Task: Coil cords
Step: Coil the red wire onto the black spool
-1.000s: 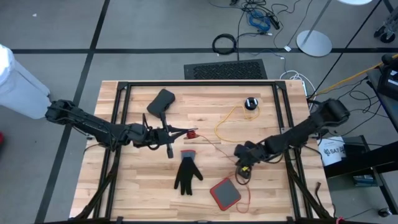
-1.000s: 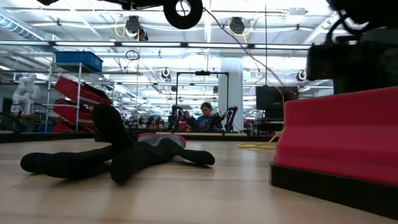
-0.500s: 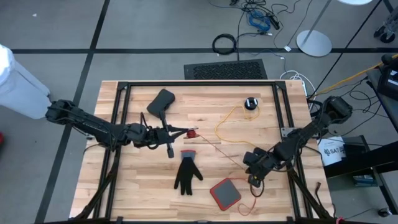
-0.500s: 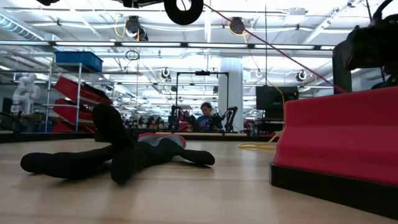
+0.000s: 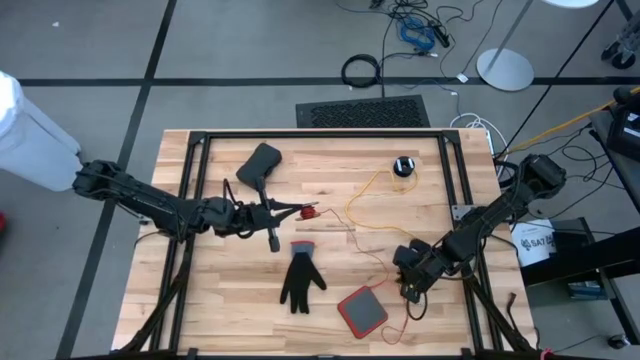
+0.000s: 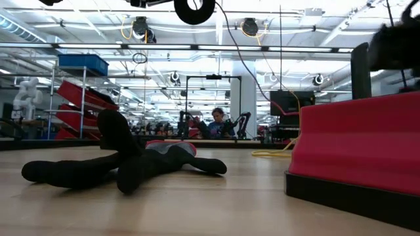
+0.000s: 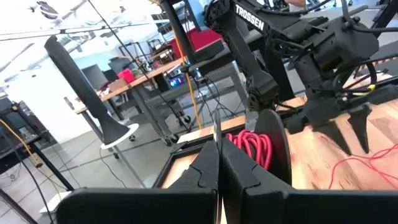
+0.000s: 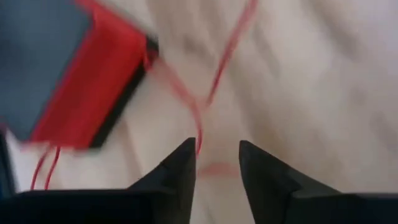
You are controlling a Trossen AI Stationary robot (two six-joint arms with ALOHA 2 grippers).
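Note:
A thin red cord runs slack from a small red coil near the table's middle toward the near right, past a red-edged square pad. My left gripper is shut at the coil, which shows with a black round piece in the left wrist view. My right gripper hangs open, pointing down over the cord's loose stretch beside the pad; I see no hold. A yellow cord loops on the wood from a black puck at the far right. My left gripper pinches the thin rim of the red cord's spool between its two shut fingers, right beside the red coil. The fingers lie level and point toward the table's right. The coil is lifted clear of the table, and the cord falls slack from it to the wood.
A black glove lies palm down in front of the middle. A black handled object sits at the far left of centre. Black frame rails run along the table's sides. A person sits far off in the room.
My right gripper has gone a little toward the table's near right corner, beside the pad. The red cord was drawn taut between the two grippers half a second ago; now it sags in a curve and lies on the wood. The coil at my left gripper has stayed in place.

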